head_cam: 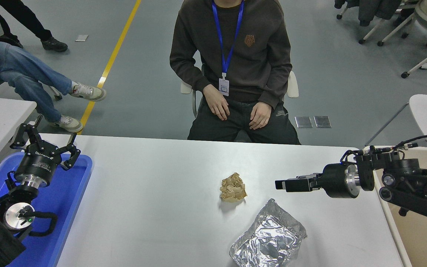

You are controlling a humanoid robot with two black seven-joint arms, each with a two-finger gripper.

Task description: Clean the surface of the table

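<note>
Right gripper (281,184) is over the table (154,193), pointing left from the right edge, slanting down. Seen side-on, so I cannot tell if its fingers are apart or together; nothing visibly in them.

Relative to the right gripper:
- paper wad (232,187), crumpled tan, lies just ahead of the tip, to its left, not touching.
- foil (269,239), a crumpled silver sheet, sits nearer the camera and slightly left of the tip, at the table's near edge, apart from the wad.
- bin (417,230), beige, is behind the gripper, under the arm, off the table's right end.

Table fills the middle of the view, from the tray (69,200) on the left to the bin on the right.

Left gripper (45,142) is far to the left, parked above the blue tray, fingers spread apart, holding nothing.

Person (235,70) sits past the table's far edge, across from the wad, hands on lap.
</note>
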